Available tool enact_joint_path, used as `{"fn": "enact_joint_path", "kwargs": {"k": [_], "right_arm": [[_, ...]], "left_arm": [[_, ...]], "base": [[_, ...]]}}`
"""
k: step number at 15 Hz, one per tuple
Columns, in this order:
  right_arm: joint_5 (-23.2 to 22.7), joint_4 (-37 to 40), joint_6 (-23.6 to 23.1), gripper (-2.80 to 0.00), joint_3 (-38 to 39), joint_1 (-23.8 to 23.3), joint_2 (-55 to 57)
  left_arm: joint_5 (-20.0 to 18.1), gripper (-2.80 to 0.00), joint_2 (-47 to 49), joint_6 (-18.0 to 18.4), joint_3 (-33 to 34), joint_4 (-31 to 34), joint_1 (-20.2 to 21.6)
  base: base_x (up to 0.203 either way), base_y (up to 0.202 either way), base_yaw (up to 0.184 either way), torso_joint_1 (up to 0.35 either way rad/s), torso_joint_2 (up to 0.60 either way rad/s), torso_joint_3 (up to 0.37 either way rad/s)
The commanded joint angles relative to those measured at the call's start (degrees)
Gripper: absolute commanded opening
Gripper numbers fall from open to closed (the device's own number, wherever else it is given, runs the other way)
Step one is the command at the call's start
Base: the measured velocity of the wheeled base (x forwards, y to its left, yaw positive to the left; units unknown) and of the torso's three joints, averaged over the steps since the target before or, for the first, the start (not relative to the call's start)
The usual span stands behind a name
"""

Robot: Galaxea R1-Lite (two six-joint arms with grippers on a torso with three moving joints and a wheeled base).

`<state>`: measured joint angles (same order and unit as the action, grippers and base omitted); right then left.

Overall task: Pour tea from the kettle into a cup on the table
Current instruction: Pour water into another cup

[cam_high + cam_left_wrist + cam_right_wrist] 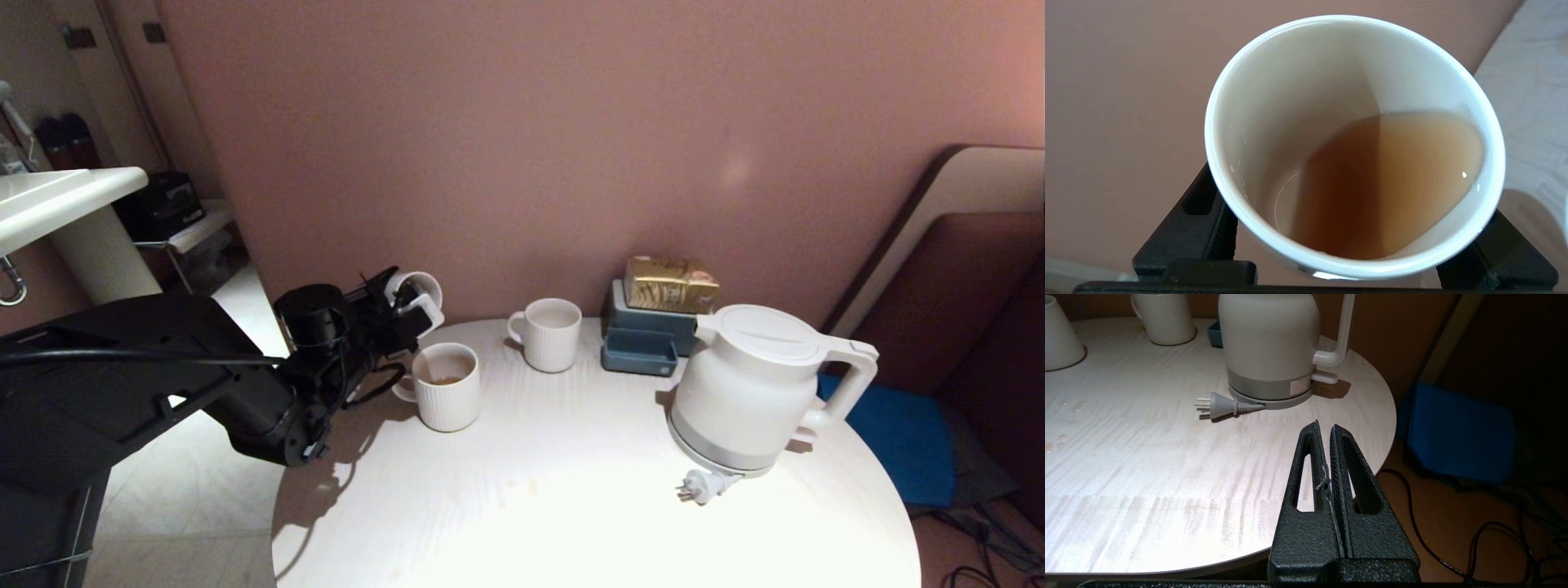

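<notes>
The kettle [747, 392], white with its flat lid shut, is seen standing on its grey base at about three o'clock on the round white table [571, 498], handle turned to the right, its unplugged grey plug [700, 487] lying on the tabletop just in front of the base. The small smooth cup [416, 291] is held tilted in the air at the table's ten o'clock edge, clasped between the jaws of the left gripper [412, 300], just above and behind a ribbed mug [445, 386] with a little brown liquid in its bottom. In the left wrist view, reddish-brown tea [1392, 183] is shown pooled toward the lowered side of the cup's wall. A second ribbed mug [551, 333] is placed near twelve o'clock, with a blue-grey tray [645, 335] bearing a gold packet [671, 283] to its right. The right gripper [1327, 457] is seen with its jaws pressed together, empty, off the table's near right edge, well apart from the kettle
</notes>
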<state>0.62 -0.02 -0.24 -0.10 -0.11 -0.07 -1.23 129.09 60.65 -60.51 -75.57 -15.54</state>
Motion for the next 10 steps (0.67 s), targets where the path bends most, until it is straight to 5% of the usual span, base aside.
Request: {"fn": "enact_joint_path", "kwargs": {"k": [1, 10], "right_arm": [[0.0, 0.0, 0.0, -2.8, 0.1, 0.0, 0.1], [0.0, 0.0, 0.0, -2.8, 0.1, 0.0, 0.1]], "left_arm": [[-0.2, -2.8, -0.1, 1.9, -0.1, -0.5, -0.4], [-1.3, -2.8, -0.2, 8.2, -0.4, -0.7, -0.8]], "base": [[0.0, 0.0, 0.0, 0.0, 0.0, 0.0], [0.0, 0.0, 0.0, 0.0, 0.0, 0.0]]}}
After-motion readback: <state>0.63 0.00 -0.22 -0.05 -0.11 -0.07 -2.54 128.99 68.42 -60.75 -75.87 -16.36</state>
